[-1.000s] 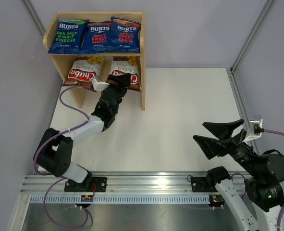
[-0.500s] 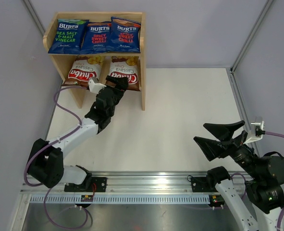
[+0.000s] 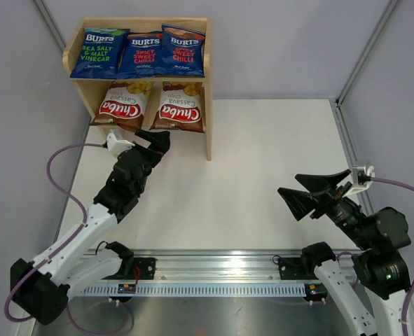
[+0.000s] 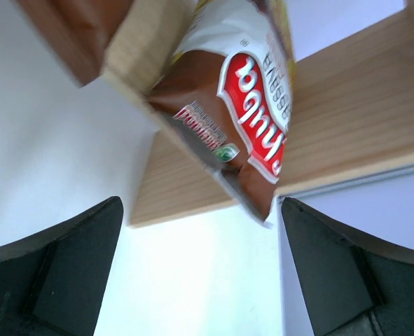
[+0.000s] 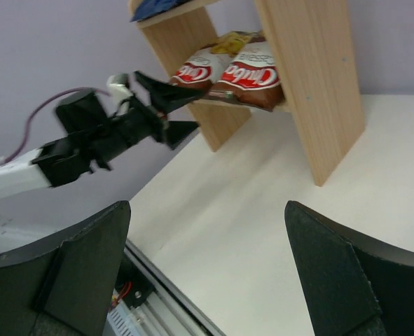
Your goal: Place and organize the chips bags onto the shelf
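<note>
The wooden shelf (image 3: 209, 84) stands at the back left. Three blue Burts bags lie on its top tier: sea salt (image 3: 98, 52), and two spicy sweet chilli (image 3: 141, 54) (image 3: 183, 50). Two brown Chuba bags (image 3: 122, 105) (image 3: 181, 108) lie on the lower tier. My left gripper (image 3: 153, 139) is open and empty, just in front of the lower tier. In the left wrist view a Chuba bag (image 4: 242, 105) overhangs the shelf board (image 4: 347, 119). My right gripper (image 3: 310, 192) is open and empty at the right. The shelf (image 5: 319, 84) and Chuba bags (image 5: 228, 73) also show in its wrist view.
White table top (image 3: 263, 161) spreads between the arms. Grey walls enclose the left, back and right sides. A metal rail (image 3: 214, 262) runs along the near edge. A purple cable (image 3: 66, 157) loops from the left arm.
My left gripper has drawn back from the lower tier toward the near left, open and empty. The right Chuba bag stays on the shelf. My right gripper has shifted slightly.
</note>
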`<move>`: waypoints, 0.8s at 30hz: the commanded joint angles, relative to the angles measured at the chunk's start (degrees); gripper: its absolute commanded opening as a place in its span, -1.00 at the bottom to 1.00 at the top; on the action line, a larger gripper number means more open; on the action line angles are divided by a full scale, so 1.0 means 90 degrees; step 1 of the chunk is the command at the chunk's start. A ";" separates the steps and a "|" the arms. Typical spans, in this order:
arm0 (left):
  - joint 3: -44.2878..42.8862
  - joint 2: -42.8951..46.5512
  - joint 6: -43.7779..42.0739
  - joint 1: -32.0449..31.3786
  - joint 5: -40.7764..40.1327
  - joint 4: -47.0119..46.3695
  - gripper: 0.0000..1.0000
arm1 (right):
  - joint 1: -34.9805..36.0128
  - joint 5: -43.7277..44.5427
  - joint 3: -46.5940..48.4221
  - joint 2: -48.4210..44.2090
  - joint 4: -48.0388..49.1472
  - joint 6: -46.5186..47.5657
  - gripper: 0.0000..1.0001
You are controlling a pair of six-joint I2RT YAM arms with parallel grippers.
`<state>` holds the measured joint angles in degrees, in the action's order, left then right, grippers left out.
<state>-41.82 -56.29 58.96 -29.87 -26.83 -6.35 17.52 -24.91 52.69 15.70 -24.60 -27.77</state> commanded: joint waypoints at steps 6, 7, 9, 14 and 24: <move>-0.0713 0.1303 -0.2204 -0.0060 -0.0183 0.4304 0.98 | -0.0003 0.2589 0.0015 0.0716 -0.1299 0.0908 0.99; -0.0927 0.1323 -0.2292 -0.0060 -0.0338 0.5169 0.98 | -0.0013 0.2785 0.0005 0.0813 -0.1319 0.0927 0.99; -0.1484 0.1372 -0.2877 -0.0060 -0.0204 0.5703 0.98 | -0.0013 0.3537 -0.0053 0.0901 -0.1436 0.0927 0.99; -0.2520 0.1401 -0.4584 -0.0060 0.0374 0.7130 0.98 | -0.0003 0.4086 -0.0044 0.1165 -0.1670 0.1190 0.99; -0.0637 0.3548 -0.5214 0.2379 0.2299 0.4477 0.98 | -0.0013 0.3969 0.0162 0.0902 -0.2023 0.1220 0.99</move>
<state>-49.87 -27.31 15.88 -23.05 -21.61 43.05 17.50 10.02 52.40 25.02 -43.00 -18.09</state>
